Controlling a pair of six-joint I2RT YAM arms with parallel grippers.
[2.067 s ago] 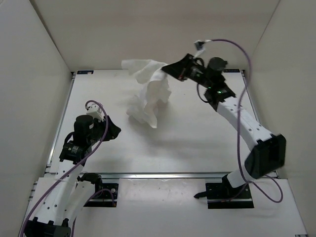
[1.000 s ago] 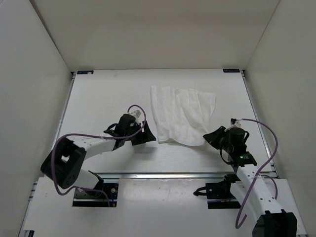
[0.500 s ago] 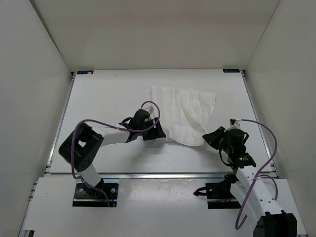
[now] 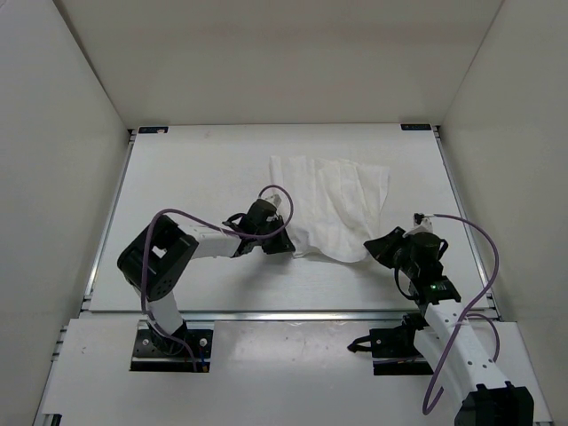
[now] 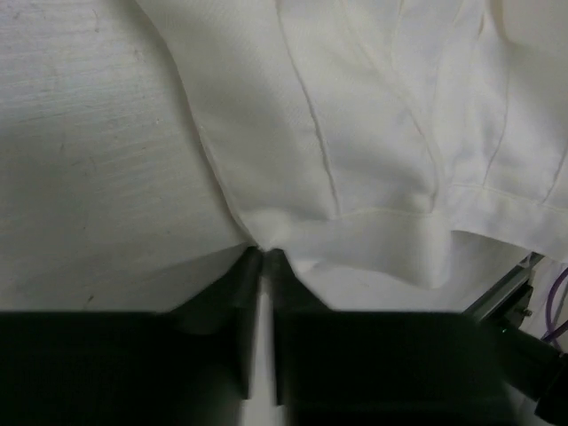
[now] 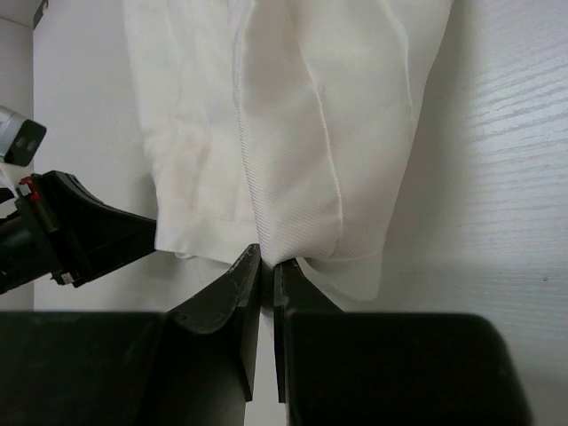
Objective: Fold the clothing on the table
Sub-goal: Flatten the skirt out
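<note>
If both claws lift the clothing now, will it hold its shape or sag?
Likely sags: the clothing is thin, wrinkled and lies limp. Probably light: it puckers where the left claw pinches. It might slip, since the right claw grips only the hem.

Matte white table [image 4: 177, 169], wrinkled clothing [image 4: 333, 209] spread out

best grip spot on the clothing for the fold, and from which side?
Take the clothing by its near hem, one corner per arm, coming in low from the robot's side. It lies spread on the table, so the hem edge looks like the easiest lip to pinch. The left gripper and right gripper pinch there now.
</note>
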